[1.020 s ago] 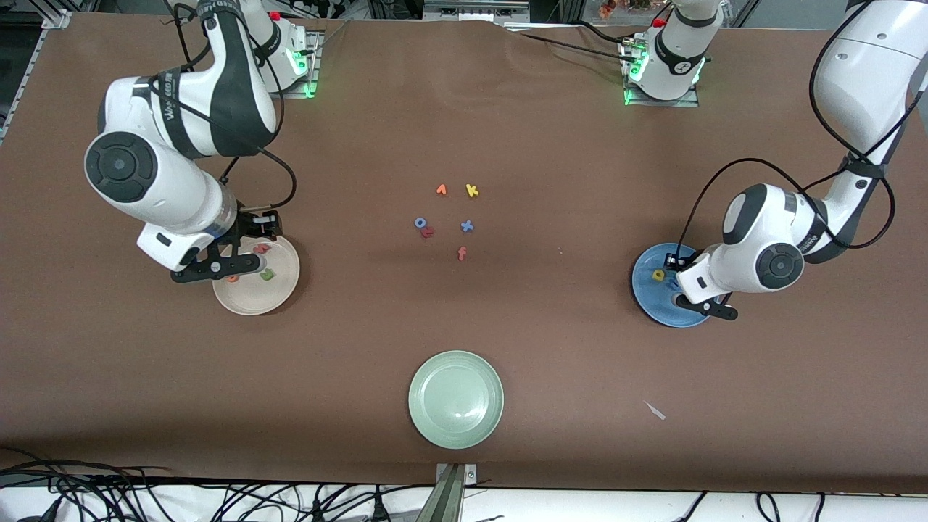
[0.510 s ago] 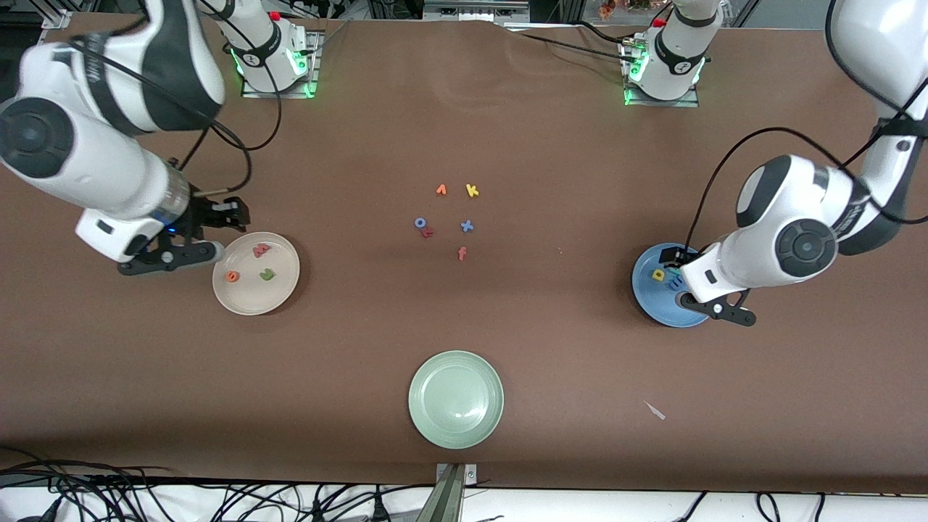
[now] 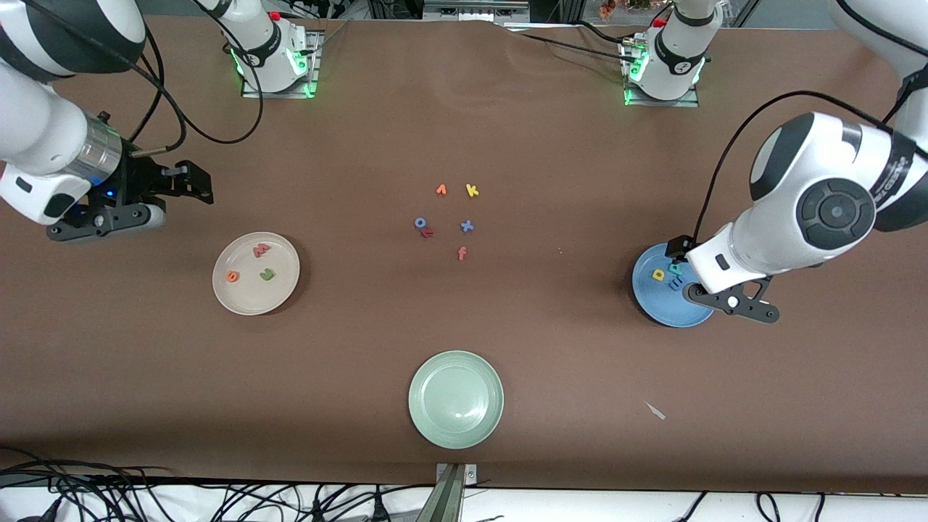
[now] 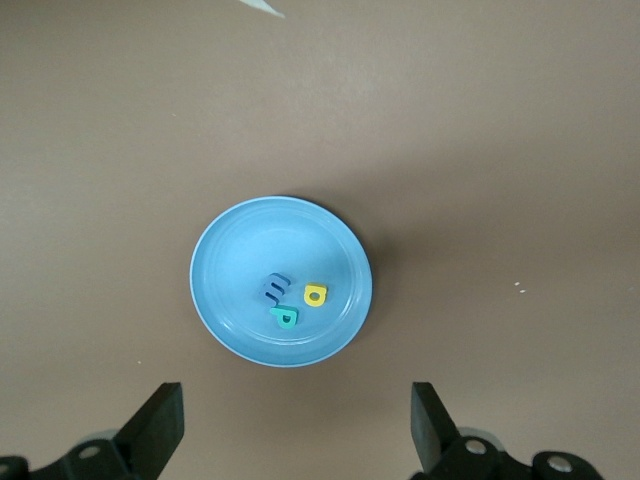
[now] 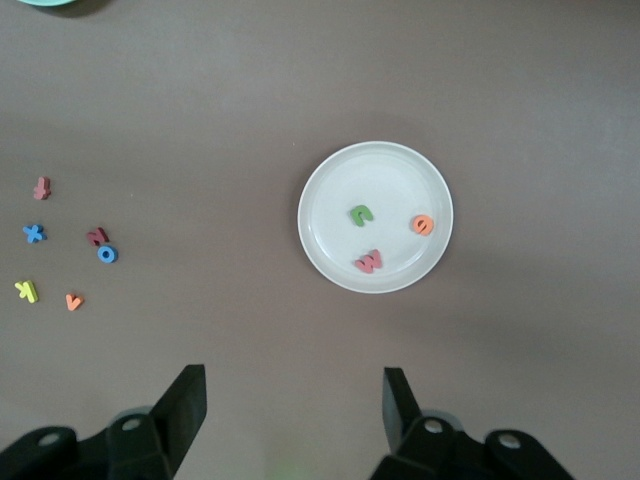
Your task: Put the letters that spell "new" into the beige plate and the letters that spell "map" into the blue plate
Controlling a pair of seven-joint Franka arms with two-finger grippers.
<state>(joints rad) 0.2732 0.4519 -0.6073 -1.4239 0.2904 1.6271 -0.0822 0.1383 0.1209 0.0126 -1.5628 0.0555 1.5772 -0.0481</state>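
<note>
We found 3 letters, the n (image 3: 267, 275), e (image 3: 232, 275) and w (image 3: 261, 250), in the beige plate (image 3: 243, 304), and m (image 4: 273, 288), a (image 4: 315, 294), p (image 4: 286, 317) in the blue plate (image 4: 230, 250), so sorting seemed complete. The left gripper (image 4: 295, 435) hung over that plate's edge and the right gripper (image 5: 290, 415) over bare surface beside the beige plate, both with jaws wide open and empty.

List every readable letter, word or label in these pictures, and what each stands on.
"n", "e", "w": foam letters in the round beige plate.
"m", "a", "p": foam letters in the round blue plate.
"k", "x", "o", "f": loose foam letters on the brown table.
Two more loose letters: unclear.
No other readable print.
</note>
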